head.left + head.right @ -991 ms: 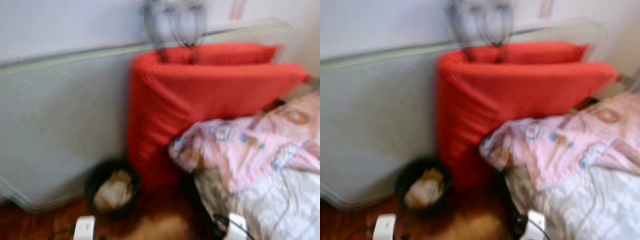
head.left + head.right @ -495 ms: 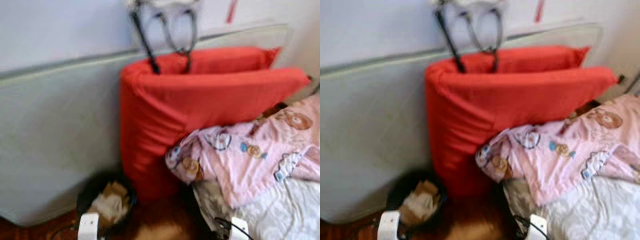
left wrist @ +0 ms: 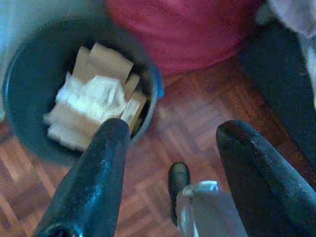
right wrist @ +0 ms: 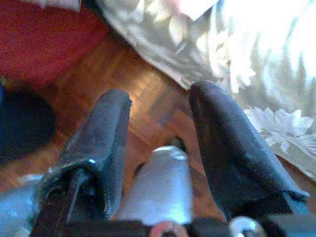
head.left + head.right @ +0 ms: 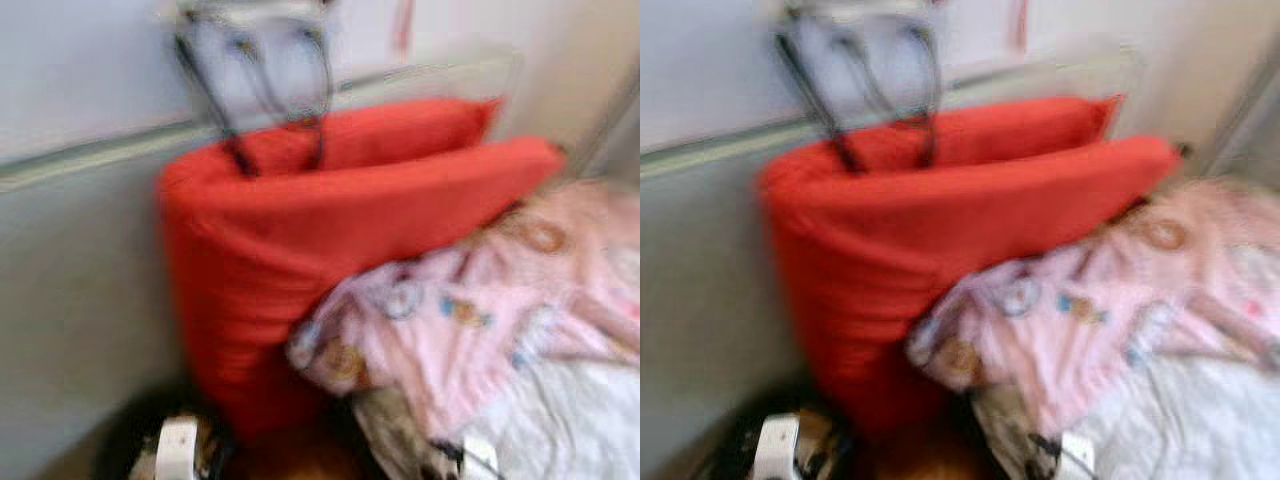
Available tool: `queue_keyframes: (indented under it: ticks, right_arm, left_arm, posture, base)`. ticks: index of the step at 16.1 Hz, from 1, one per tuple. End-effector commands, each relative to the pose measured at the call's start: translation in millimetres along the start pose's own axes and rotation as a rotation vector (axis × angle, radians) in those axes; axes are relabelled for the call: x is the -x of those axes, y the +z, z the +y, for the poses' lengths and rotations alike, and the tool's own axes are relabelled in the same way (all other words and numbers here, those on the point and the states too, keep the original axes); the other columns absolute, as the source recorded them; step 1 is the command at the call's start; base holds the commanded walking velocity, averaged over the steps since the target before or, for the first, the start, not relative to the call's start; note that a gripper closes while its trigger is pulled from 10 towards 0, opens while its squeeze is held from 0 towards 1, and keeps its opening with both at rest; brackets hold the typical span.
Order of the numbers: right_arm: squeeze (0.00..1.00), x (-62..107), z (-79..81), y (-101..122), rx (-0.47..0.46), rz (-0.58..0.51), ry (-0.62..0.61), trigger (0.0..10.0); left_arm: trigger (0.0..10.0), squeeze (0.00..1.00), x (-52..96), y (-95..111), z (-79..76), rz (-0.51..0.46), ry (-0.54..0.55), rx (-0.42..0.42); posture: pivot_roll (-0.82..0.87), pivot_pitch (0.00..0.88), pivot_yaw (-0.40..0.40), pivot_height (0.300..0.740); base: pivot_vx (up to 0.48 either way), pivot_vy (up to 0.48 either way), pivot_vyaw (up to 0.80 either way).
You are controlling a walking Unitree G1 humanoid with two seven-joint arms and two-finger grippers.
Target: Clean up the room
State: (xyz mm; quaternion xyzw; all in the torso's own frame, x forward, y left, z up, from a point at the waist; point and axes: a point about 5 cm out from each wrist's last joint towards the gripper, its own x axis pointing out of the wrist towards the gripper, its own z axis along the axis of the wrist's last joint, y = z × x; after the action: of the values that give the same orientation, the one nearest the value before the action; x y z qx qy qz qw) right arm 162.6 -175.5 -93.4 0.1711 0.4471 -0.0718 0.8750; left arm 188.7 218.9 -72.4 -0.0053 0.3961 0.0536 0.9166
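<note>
Here the head views are blurring, and a big red cushion is leaning against a pale grey panel that is running along the wall. A pink printed blanket is spilling over the cushion's lower right corner onto a white quilt. Black straps are hanging down behind the cushion's top edge. Low at the left, a dark waste bin is just peeking in at the foot of the cushion.

The left wrist view is giving what the head views are losing in blur: the bin is standing on a wood parquet floor, holding crumpled white paper and brown cardboard scraps, its rim nearly touching the cushion. The left gripper is hanging above the floor just beside the bin, its fingers spread apart and holding nothing. A dark foot-like shape is lying on the floor below it.

The right wrist view is showing the other side: the right gripper is hovering over bare parquet, fingers likewise spread and empty, with the quilt's edge draping down to the floor close beside it and the red cushion at the far corner.

Open floor is lying in a narrow strip between bin, cushion foot and quilt edge.
</note>
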Motion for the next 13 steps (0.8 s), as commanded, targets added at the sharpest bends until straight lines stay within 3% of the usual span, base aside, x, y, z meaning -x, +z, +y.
queue_keyframes:
  ticks: [1,3,7,9,10,11,12,13]
  right_arm:
    - [0.00,1.8,-10.5,4.2,-0.005,-0.024,-0.027,10.0]
    - [0.00,1.9,-9.5,5.4,-0.031,-0.048,-0.009,10.0]
    - [0.00,2.7,-6.2,11.9,0.055,-0.104,0.064,10.0]
    - [0.00,3.8,-5.0,15.7,0.087,-0.151,0.095,10.0]
    - [0.00,0.9,5.8,30.2,0.098,-0.214,0.119,10.0]
    - [0.00,-3.8,51.2,88.7,0.126,-0.435,0.191,10.0]
    - [0.00,-1.9,66.3,108.2,0.121,-0.513,0.216,10.0]
    - [0.00,-0.2,67.3,111.6,0.130,-0.544,0.221,10.0]
  left_arm:
    - [10.0,0.00,-2.4,7.9,-8.2,-0.038,-0.020,0.013]
    - [10.0,0.00,-3.4,13.7,-9.2,-0.066,-0.025,0.009]
    - [10.0,0.00,-7.6,46.2,-17.4,-0.211,-0.071,0.043]
    - [10.0,0.00,-7.6,68.9,-20.1,-0.329,-0.088,0.089]
    - [10.0,0.00,-6.9,74.0,-21.1,-0.360,-0.098,0.093]
    - [10.0,0.00,-5.1,85.2,-23.3,-0.429,-0.120,0.091]
    - [10.0,0.00,-3.2,93.3,-24.9,-0.480,-0.136,0.092]
    - [10.0,0.00,-0.6,102.5,-26.2,-0.535,-0.144,0.084]
  posture:
    - [0.03,0.000,-0.026,0.740]
    - [0.03,0.000,-0.025,0.740]
    - [0.02,0.000,-0.024,0.740]
    - [0.02,0.000,-0.025,0.740]
    - [0.02,0.000,-0.027,0.740]
    - [0.02,0.000,-0.027,0.740]
    - [0.01,0.000,-0.028,0.740]
    - [0.01,0.000,-0.028,0.740]
  base:
    - [0.000,0.000,0.00]
    - [0.000,0.000,0.00]
    - [0.000,0.000,0.00]
    - [0.000,0.000,0.00]
    - [0.000,0.000,0.00]
    - [0.000,0.000,0.00]
    - [0.000,0.000,0.00]
    - [0.000,0.000,0.00]
